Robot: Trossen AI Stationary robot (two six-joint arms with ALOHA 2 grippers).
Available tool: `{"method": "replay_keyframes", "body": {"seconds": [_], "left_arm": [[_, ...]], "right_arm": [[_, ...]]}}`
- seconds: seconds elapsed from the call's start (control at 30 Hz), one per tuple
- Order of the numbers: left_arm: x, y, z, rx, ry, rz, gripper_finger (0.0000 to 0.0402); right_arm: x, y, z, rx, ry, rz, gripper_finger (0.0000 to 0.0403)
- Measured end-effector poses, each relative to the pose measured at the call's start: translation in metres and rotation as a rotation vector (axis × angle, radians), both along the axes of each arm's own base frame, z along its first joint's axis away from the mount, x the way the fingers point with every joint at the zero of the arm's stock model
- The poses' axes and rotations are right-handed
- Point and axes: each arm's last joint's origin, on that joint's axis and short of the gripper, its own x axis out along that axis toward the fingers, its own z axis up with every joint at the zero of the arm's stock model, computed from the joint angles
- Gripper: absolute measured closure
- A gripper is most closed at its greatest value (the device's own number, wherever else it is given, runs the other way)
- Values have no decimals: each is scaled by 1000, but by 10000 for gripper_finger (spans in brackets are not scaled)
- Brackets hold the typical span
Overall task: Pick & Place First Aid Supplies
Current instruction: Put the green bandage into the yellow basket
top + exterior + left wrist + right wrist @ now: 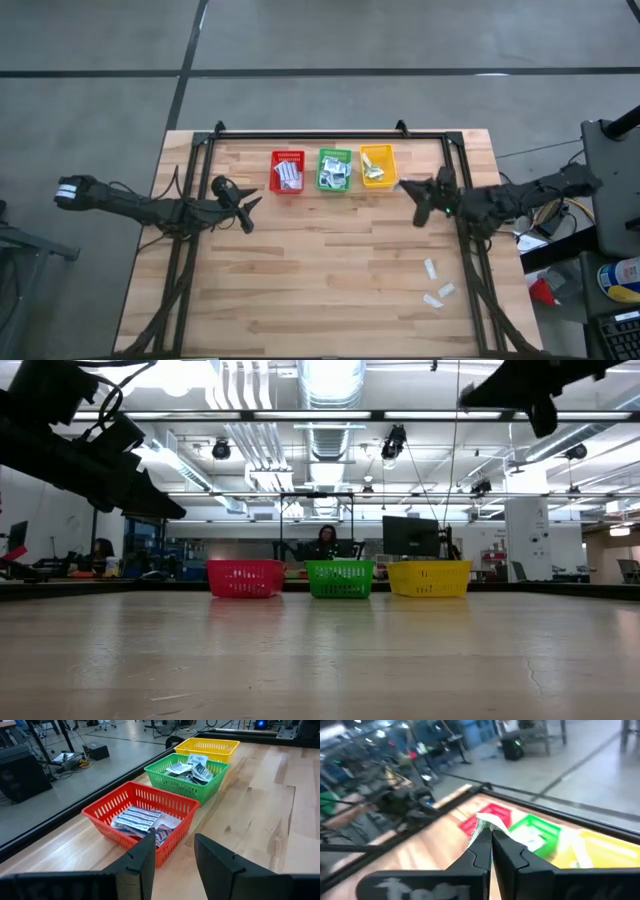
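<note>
Three baskets stand in a row at the table's far side: red (287,172), green (334,170) and yellow (377,166), each with flat packets inside. The red basket (137,815) holds striped white-blue packets (137,818). My left gripper (245,207) hovers open to the left of the red basket, pointing at it (175,842). My right gripper (406,187) hangs just right of the yellow basket, high above the table (540,405), shut on a small pale packet (489,821). Three loose white packets (437,287) lie flat on the table at the near right. My right gripper pinches the pale packet between its two fingertips (481,842). The packet's crumpled end (492,820) sticks out beyond the tips. The fingers run roughly level, pointing toward the table's left over the baskets. The packet is lifted clear of the table and baskets.
A black frame rail (330,136) runs along the far edge behind the baskets, with side rails (185,260) down both sides. The wooden tabletop (330,270) lies bare between the arms. In the low view a person (326,540) sits in the room beyond.
</note>
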Motion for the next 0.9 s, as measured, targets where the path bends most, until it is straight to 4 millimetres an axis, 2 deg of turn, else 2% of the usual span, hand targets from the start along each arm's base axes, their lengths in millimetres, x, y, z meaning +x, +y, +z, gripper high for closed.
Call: {"method": "replay_keyframes", "body": {"seconds": [0.13,0.3,0.53,0.63,0.9], "left_arm": [[0,0,0,0,0,0,268],[0,0,0,0,0,0,268],[0,0,0,0,0,1,268],[0,0,0,0,0,1,268],[0,0,0,0,-1,3,268]], "right_arm": [[10,-25,-1,49,122,-12,394],[21,-65,-7,170,330,-93,394],[38,-123,-11,261,472,-52,394],[46,-145,-19,298,525,-28,394],[73,-187,-42,305,681,8,394]]}}
